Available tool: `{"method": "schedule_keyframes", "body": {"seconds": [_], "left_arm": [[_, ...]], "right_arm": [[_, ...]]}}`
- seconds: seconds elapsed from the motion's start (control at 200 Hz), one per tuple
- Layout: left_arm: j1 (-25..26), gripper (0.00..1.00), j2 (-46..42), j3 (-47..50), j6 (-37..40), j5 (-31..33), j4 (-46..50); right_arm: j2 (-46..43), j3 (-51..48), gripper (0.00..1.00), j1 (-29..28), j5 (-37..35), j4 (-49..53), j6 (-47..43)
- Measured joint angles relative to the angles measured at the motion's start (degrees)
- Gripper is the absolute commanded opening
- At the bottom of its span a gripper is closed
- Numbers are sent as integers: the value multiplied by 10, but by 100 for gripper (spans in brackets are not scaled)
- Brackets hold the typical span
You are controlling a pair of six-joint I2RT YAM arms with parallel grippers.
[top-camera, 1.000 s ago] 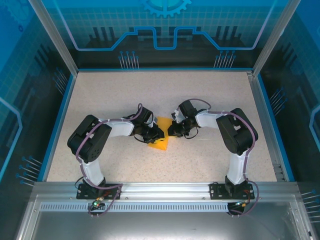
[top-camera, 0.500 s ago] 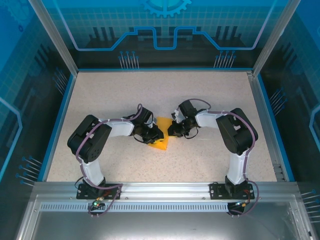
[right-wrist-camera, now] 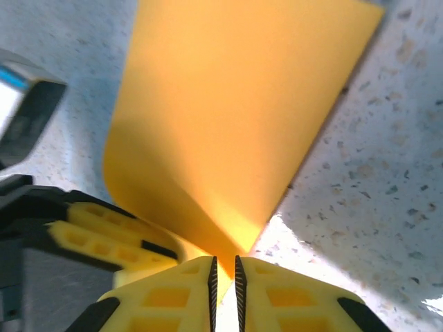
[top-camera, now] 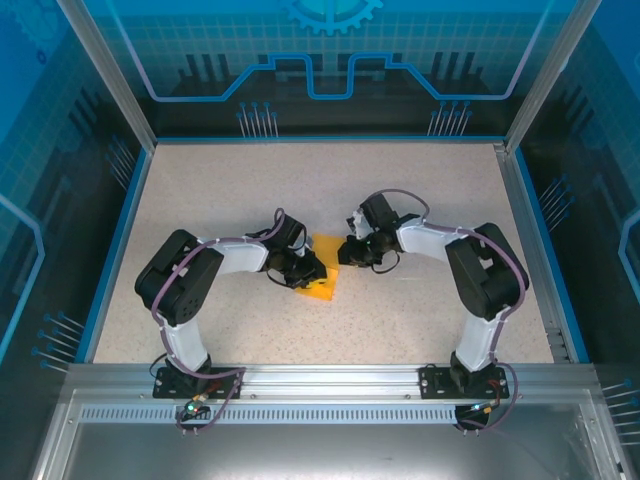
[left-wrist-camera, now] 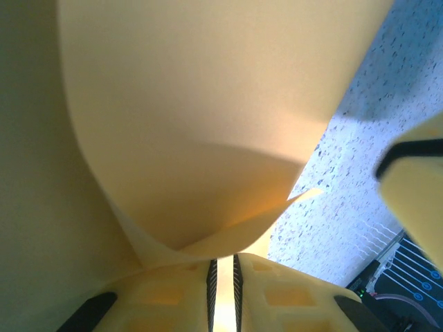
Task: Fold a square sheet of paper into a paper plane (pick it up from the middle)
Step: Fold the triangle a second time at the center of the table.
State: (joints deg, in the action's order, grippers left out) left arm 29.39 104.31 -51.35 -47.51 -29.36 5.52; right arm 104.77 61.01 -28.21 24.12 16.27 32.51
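Yellow-padded left fingers point(top-camera: 308, 272) pinched almost shut on the left edge of the thin orange-yellow square sheet of paper point(top-camera: 325, 288), curled upward, mid speckled counter point(top-camera: 400, 190), long axis near-to-far. Right fingers point(top-camera: 345, 256) nearly closed at its right corner, grip unconfirmable. Both arms equally near.

Showing glossy black joint housings and white links on the left arm point(top-camera: 238, 258) and the right arm point(top-camera: 428, 239), trailing thin purple cables point(top-camera: 400, 194) down to black base plates point(top-camera: 185, 381) at the lower edge of the frame, bearing yellow moulded fingers point(right-wrist-camera: 173, 296) with square recesses and black ribbed inner edges on the left gripper point(left-wrist-camera: 223, 268) and the right gripper point(right-wrist-camera: 224, 266).
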Motion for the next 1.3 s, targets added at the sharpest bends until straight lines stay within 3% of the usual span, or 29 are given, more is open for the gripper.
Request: {"method": "schedule_keyframes", "body": {"seconds": [0.385, 0.99, 1.296], "left_arm": [[0, 16, 2, 0, 0, 2, 2], [0, 17, -5, -6, 10, 3, 12], [0, 17, -40, -18, 26, 35, 7]], "right_arm": [[17, 2, 12, -33, 12, 0, 0], [61, 35, 11, -33, -13, 38, -6], [63, 43, 11, -36, -26, 52, -17]]}}
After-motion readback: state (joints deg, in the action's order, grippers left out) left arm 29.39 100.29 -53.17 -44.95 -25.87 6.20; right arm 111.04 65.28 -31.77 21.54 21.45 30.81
